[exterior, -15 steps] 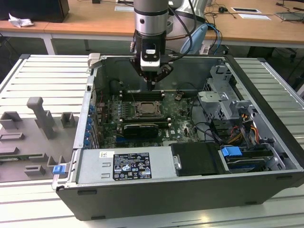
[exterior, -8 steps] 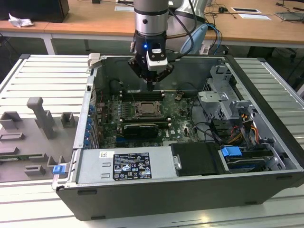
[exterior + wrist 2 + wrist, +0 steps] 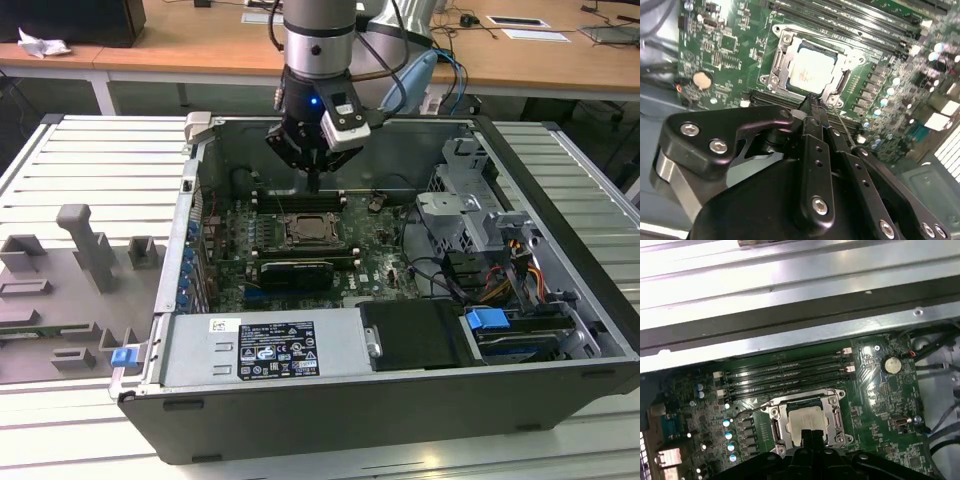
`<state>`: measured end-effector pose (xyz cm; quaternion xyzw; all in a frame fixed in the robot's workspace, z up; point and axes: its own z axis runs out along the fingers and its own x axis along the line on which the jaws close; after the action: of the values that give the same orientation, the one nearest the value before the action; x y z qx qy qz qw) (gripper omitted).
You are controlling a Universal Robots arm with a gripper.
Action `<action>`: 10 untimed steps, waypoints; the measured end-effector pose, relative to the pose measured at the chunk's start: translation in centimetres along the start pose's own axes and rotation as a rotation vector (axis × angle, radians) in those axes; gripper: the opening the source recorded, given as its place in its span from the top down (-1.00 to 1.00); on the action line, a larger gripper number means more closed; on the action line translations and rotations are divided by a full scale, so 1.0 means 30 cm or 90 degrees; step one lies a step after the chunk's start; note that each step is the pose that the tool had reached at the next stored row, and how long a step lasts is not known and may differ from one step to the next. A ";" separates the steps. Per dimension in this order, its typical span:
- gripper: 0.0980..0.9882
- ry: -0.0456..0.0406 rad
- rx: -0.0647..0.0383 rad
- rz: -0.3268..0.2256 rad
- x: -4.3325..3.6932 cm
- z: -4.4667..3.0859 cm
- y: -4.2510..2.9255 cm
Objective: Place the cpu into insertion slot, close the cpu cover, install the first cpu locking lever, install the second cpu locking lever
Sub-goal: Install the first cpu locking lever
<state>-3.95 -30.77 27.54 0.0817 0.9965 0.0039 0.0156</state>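
Hard to see:
- in both wrist views the gripper [image 3: 813,101] body blocks the near edge of the cpu socket [image 3: 805,399]
- in the first wrist view it also cuts off one edge of the cpu [image 3: 802,421]
- in the exterior view the socket is too small to separate the cpu from the cover, and the arm is cropped above the wrist
- a thin wire lever [image 3: 747,411] sticks out sideways from a socket corner toward a row of capacitors [image 3: 729,435]
- a thin wire also runs past the fingers in the second wrist view; can't tell if it's the same one, or whether it's latched

Cpu sits in the socket, its pale top showing through the cut-out of the cover [image 3: 777,62]. The cover lies flat over it.

Pose:
- arm comes straight down into the open computer case [image 3: 330,425] on the ribbed metal desk [image 3: 60,150], wrist vertical, gripper pointing down at the board
- in the exterior view the tips line up with the memory slots [image 3: 300,200] just behind the socket, well away from the graphics card [image 3: 292,272] and power supply [image 3: 265,348]
- in the wrist views the tips sit over the socket's edge
- fingers are pressed together with nothing between them
- the tips don't touch the socket but hang above it
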 end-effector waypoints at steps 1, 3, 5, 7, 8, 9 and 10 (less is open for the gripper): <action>0.98 0.0009 0.000 -0.009 0.001 0.001 0.000; 0.98 0.0017 0.000 -0.024 0.009 0.004 -0.002; 0.98 0.0018 -0.001 -0.034 0.023 0.007 -0.004; 0.98 0.0020 -0.001 -0.043 0.034 0.010 -0.006; 0.98 0.0021 -0.002 -0.049 0.043 0.011 -0.007; 0.98 0.0022 -0.002 -0.052 0.048 0.013 -0.008; 0.98 0.0022 -0.002 -0.056 0.054 0.014 -0.009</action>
<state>-5.59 -30.77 27.07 0.0375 0.9992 0.0049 0.0141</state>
